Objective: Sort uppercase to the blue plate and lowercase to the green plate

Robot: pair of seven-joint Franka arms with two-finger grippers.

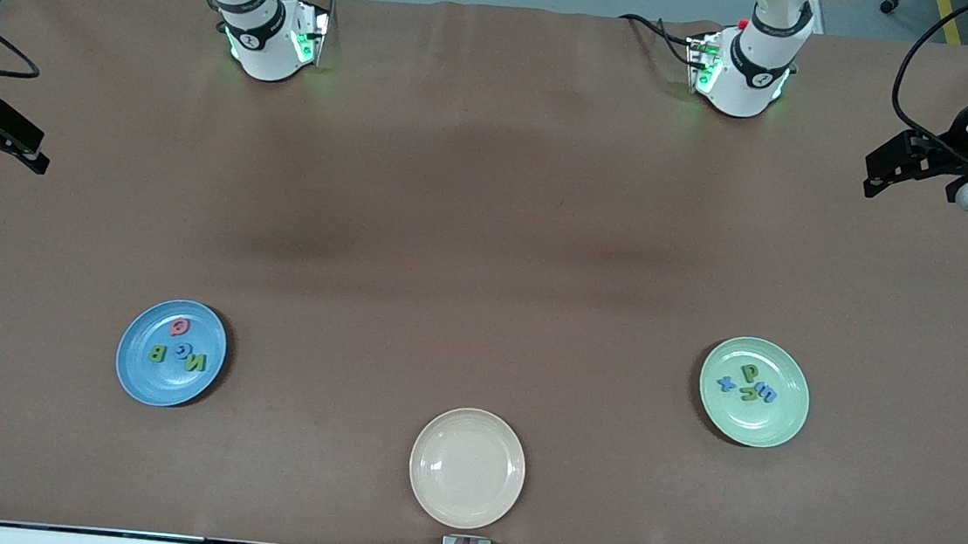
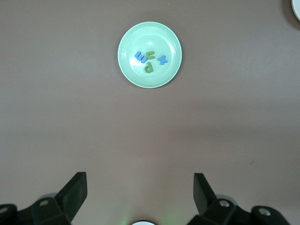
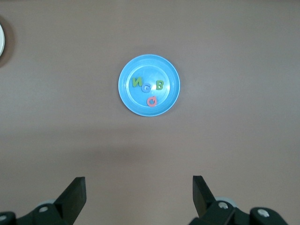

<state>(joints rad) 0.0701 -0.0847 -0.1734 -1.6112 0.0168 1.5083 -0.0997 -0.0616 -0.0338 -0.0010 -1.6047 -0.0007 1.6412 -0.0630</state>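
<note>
Blue plate: the round glossy medium-blue plate [image 1: 171,352] lies toward the right arm's end of the table and holds all four capitals: red Q [image 1: 178,328], blue G [image 1: 181,352], green B [image 1: 156,355] and green N [image 1: 197,362], close together near its middle.
Green plate: the round glossy pale mint-green plate [image 1: 754,391] lies toward the left arm's end and holds the four lowercase pieces: green p [image 1: 749,372], blue x [image 1: 727,383], green u [image 1: 749,393] and blue m [image 1: 767,391], bunched and partly touching.
Beige plate: a round glossy beige plate [image 1: 467,468] sits between the two, nearer the front camera, close to the table edge.
Left gripper: the left gripper [image 2: 140,192] hangs at its own end of the table, well apart from the green plate, fingers spread wide, holding nothing.
Right gripper: the right gripper [image 3: 139,193] hangs at the other end, fingers likewise wide apart and bare.
Room: the brown table [image 1: 488,220] lies bare between bases and plates.
</note>
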